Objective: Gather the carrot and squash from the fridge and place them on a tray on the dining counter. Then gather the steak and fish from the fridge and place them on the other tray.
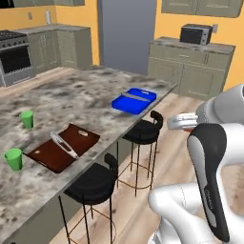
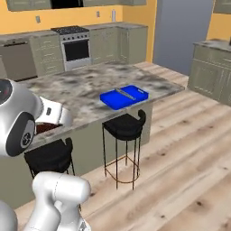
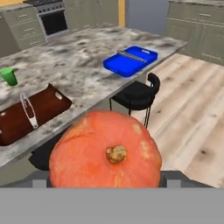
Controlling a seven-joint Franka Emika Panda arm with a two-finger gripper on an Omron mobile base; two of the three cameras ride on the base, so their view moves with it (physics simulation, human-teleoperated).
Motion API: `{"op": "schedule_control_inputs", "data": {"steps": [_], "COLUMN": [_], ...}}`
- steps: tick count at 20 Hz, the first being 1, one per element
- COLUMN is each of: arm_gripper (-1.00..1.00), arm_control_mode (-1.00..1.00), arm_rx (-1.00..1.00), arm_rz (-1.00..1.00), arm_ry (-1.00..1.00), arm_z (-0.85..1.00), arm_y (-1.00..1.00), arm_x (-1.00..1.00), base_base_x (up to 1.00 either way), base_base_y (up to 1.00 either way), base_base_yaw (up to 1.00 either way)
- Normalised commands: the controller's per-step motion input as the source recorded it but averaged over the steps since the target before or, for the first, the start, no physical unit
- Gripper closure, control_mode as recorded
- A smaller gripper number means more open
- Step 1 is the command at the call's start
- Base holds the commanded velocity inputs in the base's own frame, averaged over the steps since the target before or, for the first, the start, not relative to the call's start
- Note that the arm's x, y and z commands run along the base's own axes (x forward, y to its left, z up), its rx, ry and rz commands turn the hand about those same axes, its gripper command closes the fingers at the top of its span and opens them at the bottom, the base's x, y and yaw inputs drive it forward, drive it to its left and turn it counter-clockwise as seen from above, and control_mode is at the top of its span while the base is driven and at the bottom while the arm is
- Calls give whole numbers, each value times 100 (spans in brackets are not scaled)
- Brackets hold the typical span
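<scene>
A round orange squash (image 3: 105,151) with a dry stem nub sits between my fingertips (image 3: 174,176) in the hand view, and my gripper (image 3: 106,178) is shut on it. The hand (image 1: 182,121) hangs out over the floor beside the dining counter (image 1: 71,100), level with the stools. A brown tray (image 1: 64,147) lies near the counter's front edge, with a slim silvery thing on it. Farther along the counter a blue tray (image 1: 135,100) holds a slim grey thing. Carrot, steak and fish are out of view.
Two black stools (image 1: 143,132) (image 1: 93,183) stand under the counter's edge. On the counter, two green cups (image 1: 27,119) (image 1: 14,159) stand left of the brown tray. A stove (image 2: 76,45) and cabinets line the far wall. Wooden floor (image 2: 189,149) lies to the right.
</scene>
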Motion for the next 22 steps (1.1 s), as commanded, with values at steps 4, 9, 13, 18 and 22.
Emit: {"op": "schedule_control_inputs", "data": {"steps": [4,9,13,18,22], "arm_gripper": [100,100,100,100,100], "arm_control_mode": [100,100,100,100,100], "arm_rx": [0,0,0,0,0], "arm_rz": [0,0,0,0,0], "arm_ry": [0,0,0,0,0], "arm_z": [0,0,0,0,0], "arm_y": [0,0,0,0,0], "arm_x": [0,0,0,0,0], "base_base_x": [70,50,41,55,64], "base_base_y": [-16,0,7,0,0], "base_base_yaw": [44,46,46,48,50]}}
